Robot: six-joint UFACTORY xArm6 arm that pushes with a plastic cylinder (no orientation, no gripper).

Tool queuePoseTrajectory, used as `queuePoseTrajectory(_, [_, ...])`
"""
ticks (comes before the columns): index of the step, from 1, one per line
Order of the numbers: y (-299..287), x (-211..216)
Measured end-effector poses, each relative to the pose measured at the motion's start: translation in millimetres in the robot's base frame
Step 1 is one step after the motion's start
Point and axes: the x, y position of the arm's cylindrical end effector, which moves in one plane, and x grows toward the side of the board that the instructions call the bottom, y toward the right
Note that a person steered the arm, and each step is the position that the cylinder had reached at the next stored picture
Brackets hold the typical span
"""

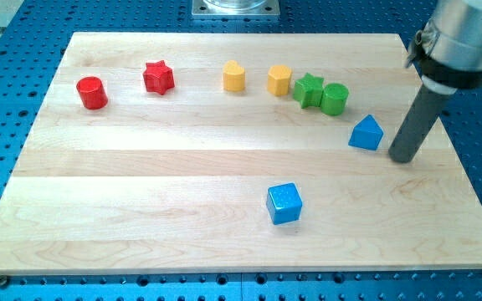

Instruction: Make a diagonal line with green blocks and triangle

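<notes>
Standing on the wooden table top (182, 167) near its right edge, the arm's dark rod comes down from the view's upper right and ends in my tip (403, 159), which rests on the wood just to the right of the blue triangle (366, 134). A narrow strip of bare board shows between the two, so the tip appears close to the triangle without touching it, though the gap is too slight to be certain. The arm carries no jaws at all, only this straight rod, so it holds nothing and has nothing to open or close. The green star (308, 89) and the green cylinder (335, 99) sit side by side, touching or nearly so, toward the table's far edge and right of its middle; the cylinder is the nearer of the two to the triangle, which lies below and to the right of it. Just left of the green star stands a yellow block (279, 80), close against it, and a second yellow block (234, 76), heart-like in outline, stands a little further left. Toward the far left corner are a red star (158, 78) and a red cylinder (92, 93), set apart from each other. A blue cube (284, 203) lies alone nearer the table's front edge, well apart from every other block and from the tip.
</notes>
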Motion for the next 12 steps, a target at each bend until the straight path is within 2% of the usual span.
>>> queuePoseTrajectory(1, [-48.5, -17.4])
queuePoseTrajectory(2, [-57.4, -25.9])
queuePoseTrajectory(3, [16.5, -67.2])
queuePoseTrajectory(4, [10.3, -126.5])
queuePoseTrajectory(5, [-44.5, -135.9])
queuePoseTrajectory(7, [-118.0, -128.5])
queuePoseTrajectory(8, [-100.4, -130.6])
queuePoseTrajectory(9, [-38.9, -132.1])
queuePoseTrajectory(11, [-81.8, -75.1])
queuePoseTrajectory(12, [-32.2, -71.6])
